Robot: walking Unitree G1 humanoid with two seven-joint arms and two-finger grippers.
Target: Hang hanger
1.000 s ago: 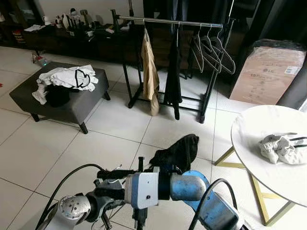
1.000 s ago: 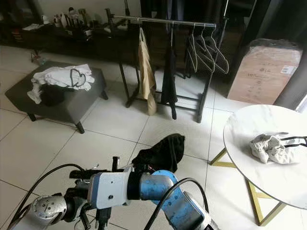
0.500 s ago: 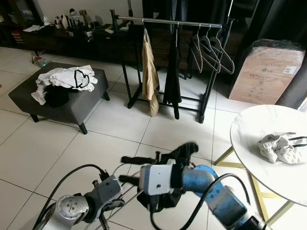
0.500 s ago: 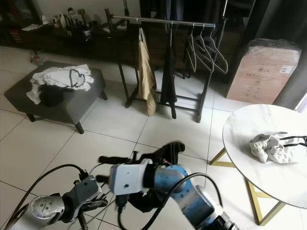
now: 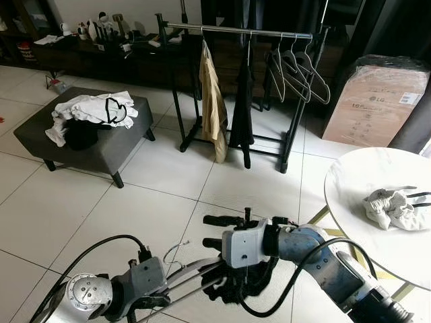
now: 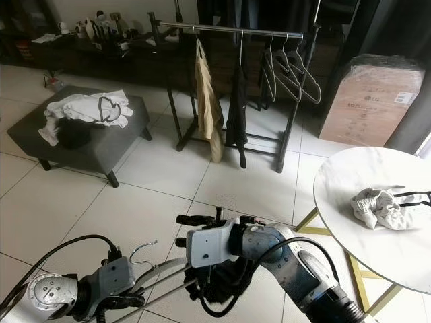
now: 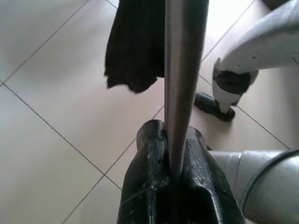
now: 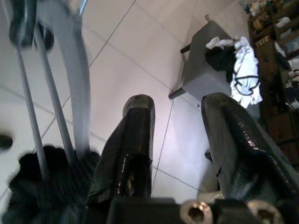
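Observation:
My left gripper [image 7: 174, 140] is shut on a silver metal hanger [image 5: 192, 276], low at the front. The hanger's rods run to the right into a black garment [image 5: 246, 282] that droops from them just above the tiled floor. My right gripper [image 5: 217, 231] hovers right above that garment, pointing left, open, with nothing between its fingers [image 8: 135, 140]. Far across the floor stands a black clothes rack [image 5: 242, 30] with a beige garment [image 5: 214, 101], a dark garment and three empty hangers [image 5: 300, 67] on its rail.
A grey ottoman [image 5: 87, 145] piled with white and black clothes is at the left. A round white table [image 5: 363, 215] with a crumpled cloth [image 5: 394, 205] is at the right, and a cardboard box [image 5: 377, 101] behind it. Open tiled floor [image 5: 168, 175] leads to the rack.
The black garment has dropped from up beside my right wrist to hang low on the hanger. My right wrist has shifted right, and my left gripper with the hanger now points right beneath it.

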